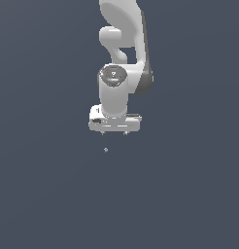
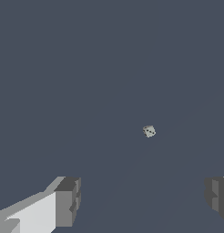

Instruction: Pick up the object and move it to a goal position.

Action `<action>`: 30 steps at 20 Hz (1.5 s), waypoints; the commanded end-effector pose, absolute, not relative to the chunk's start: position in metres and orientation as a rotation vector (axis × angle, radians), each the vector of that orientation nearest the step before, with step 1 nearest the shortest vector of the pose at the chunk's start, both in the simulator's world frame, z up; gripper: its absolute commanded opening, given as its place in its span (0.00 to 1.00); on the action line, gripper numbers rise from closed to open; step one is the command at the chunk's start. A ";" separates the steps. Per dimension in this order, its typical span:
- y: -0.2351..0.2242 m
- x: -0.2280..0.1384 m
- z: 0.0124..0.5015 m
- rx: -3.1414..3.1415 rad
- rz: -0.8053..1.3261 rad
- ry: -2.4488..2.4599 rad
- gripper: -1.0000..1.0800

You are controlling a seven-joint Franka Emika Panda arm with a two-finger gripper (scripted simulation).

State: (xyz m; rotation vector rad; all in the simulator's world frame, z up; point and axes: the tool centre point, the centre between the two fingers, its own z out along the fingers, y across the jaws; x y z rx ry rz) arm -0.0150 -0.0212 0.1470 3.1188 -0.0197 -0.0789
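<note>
Featureless dark grey-blue ground fills both views, with no goal marker visible. Gripper hangs pointing down with its 2 fingers spread wide and nothing between them, a stance judged to be preparation for descent. Object, a tiny pale speck, lies apart from the fingertips on the ground, not yet grasped.

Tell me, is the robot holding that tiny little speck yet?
No, nothing is held. The end effector is open, its fingers wide apart, and the object lies apart from it.
</note>
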 end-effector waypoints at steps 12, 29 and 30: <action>-0.043 -0.011 0.163 3.098 -0.059 -0.019 0.96; -0.052 -0.005 0.127 3.105 -0.045 0.184 0.96; -0.053 -0.005 0.123 3.105 -0.042 0.212 0.96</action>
